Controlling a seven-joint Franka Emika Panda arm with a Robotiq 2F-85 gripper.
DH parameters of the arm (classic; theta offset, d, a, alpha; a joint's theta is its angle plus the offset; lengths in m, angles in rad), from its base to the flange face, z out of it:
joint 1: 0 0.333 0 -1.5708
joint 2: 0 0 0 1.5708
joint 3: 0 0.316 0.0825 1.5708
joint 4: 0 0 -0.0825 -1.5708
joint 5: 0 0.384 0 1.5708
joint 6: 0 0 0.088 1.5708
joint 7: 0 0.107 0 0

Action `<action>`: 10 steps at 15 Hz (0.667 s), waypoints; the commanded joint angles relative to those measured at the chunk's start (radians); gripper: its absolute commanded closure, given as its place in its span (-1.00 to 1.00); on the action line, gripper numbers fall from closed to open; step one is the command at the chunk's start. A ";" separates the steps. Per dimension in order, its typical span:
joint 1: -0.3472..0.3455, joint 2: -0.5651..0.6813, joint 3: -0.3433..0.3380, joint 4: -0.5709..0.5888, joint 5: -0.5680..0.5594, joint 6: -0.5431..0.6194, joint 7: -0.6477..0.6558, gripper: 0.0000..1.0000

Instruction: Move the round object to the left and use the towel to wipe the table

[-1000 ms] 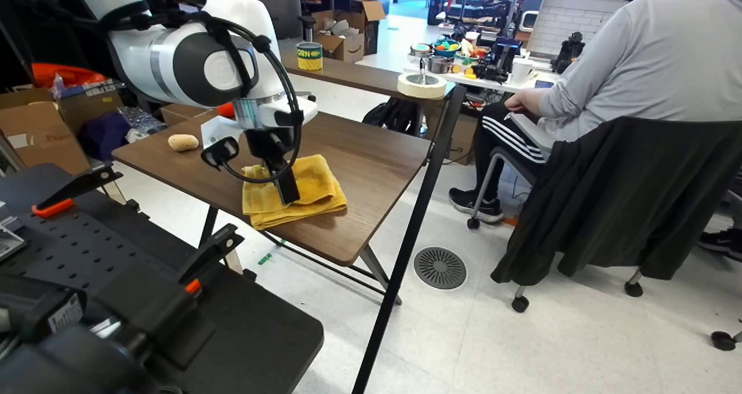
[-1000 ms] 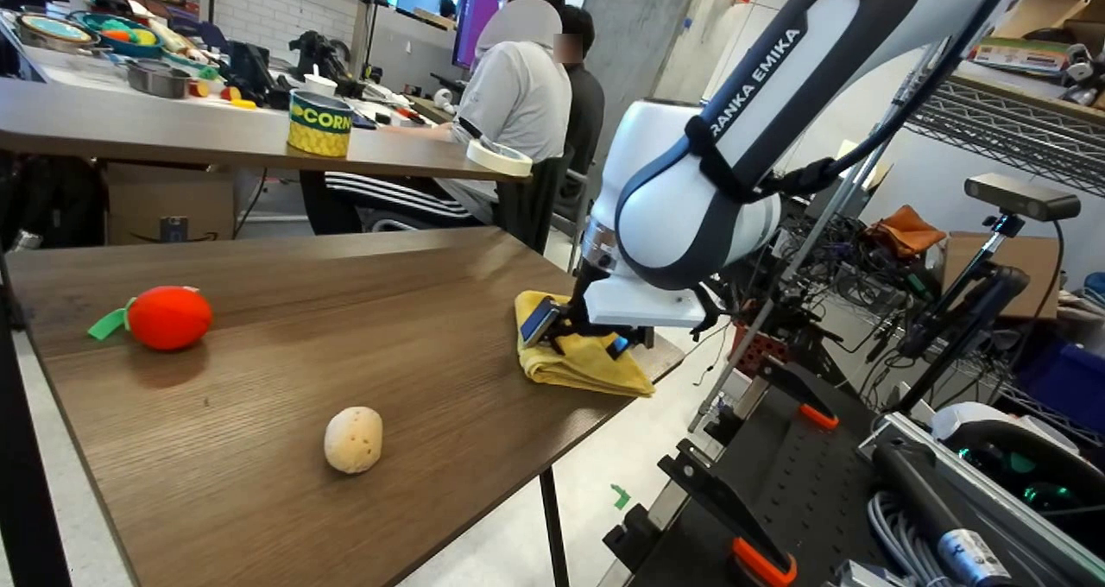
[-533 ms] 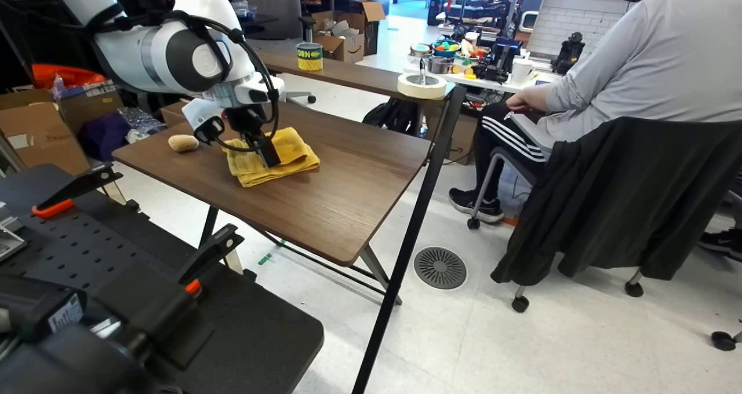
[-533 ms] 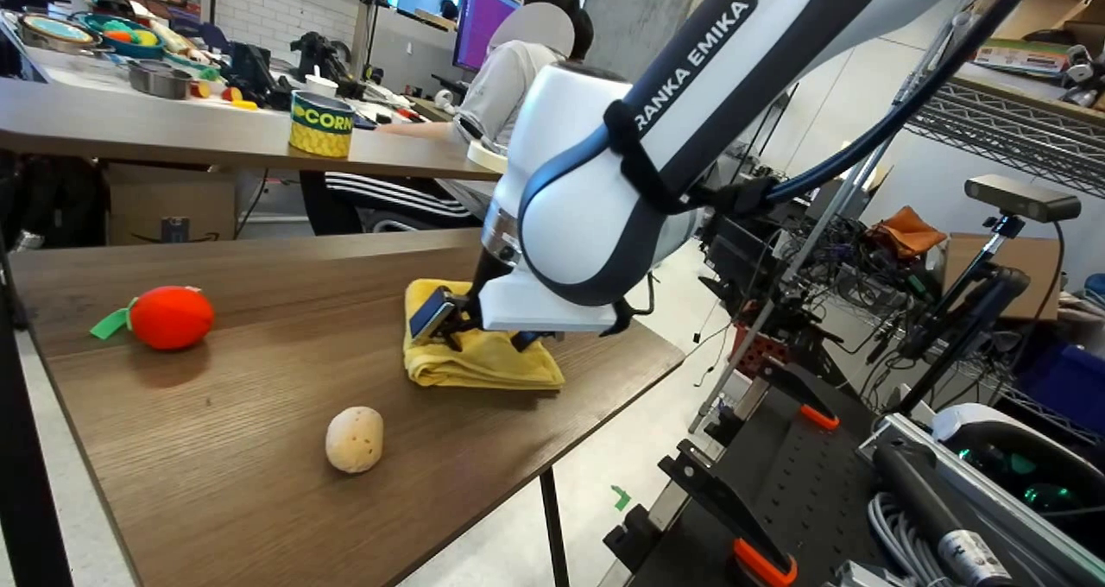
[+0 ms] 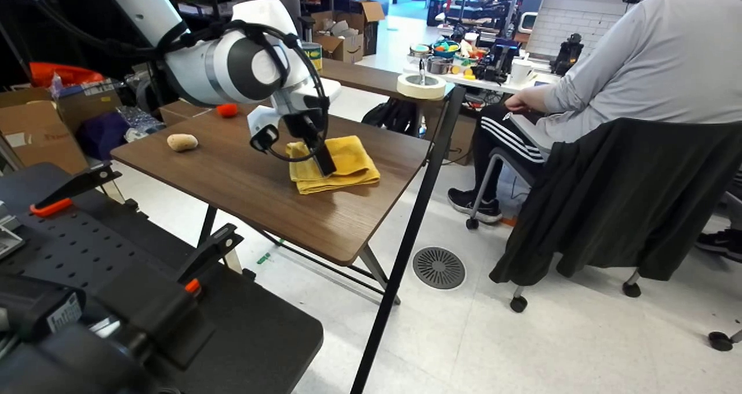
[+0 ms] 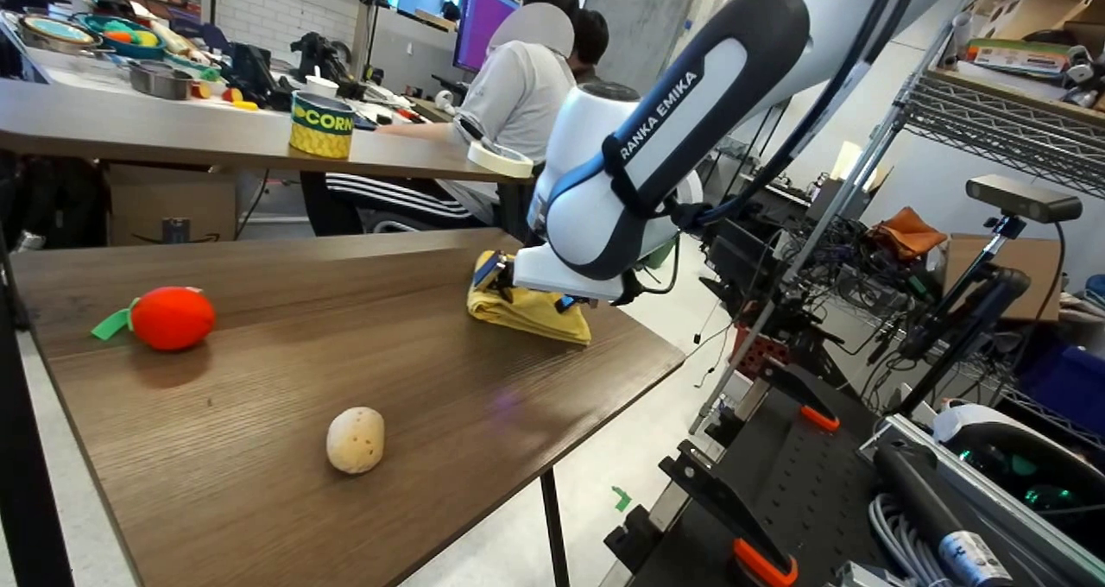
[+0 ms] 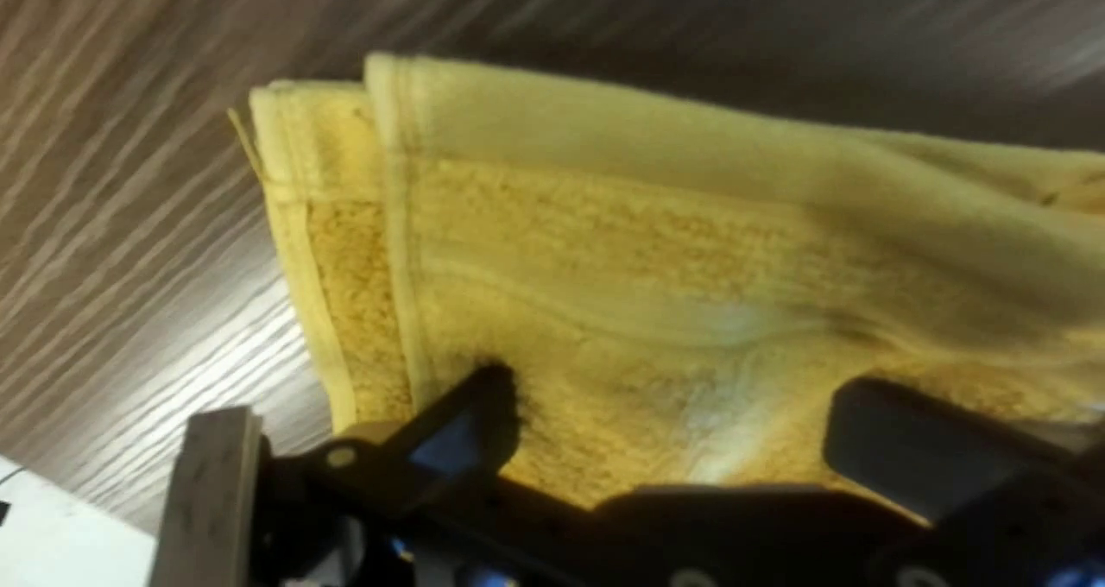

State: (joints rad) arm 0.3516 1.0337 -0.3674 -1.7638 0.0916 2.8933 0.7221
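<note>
Beneath the fingers, we find the folded yellow towel lying on the dark brown wood tabletop. We record the fingers as standing wide apart, tips down against the towel, with its fabric visible in the space between them. Left of the fingers as pictured in both exterior views, we note the potato-shaped tan ball, resting on the tabletop and well apart from the towel. Also left of the fingers in both exterior views, we list a red-orange toy, apart from the ball. Behind and above the fingers, a raised shelf carries a corn can and a roll of tape. Right of the fingers in an exterior view, well apart, we observe a seated person in grey.
</note>
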 commanded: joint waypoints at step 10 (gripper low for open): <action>0.083 0.110 0.033 0.243 -0.014 -0.050 0.075 -1.00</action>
State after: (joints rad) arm 0.3778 1.0769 -0.3175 -1.6481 0.0871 2.8861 0.7527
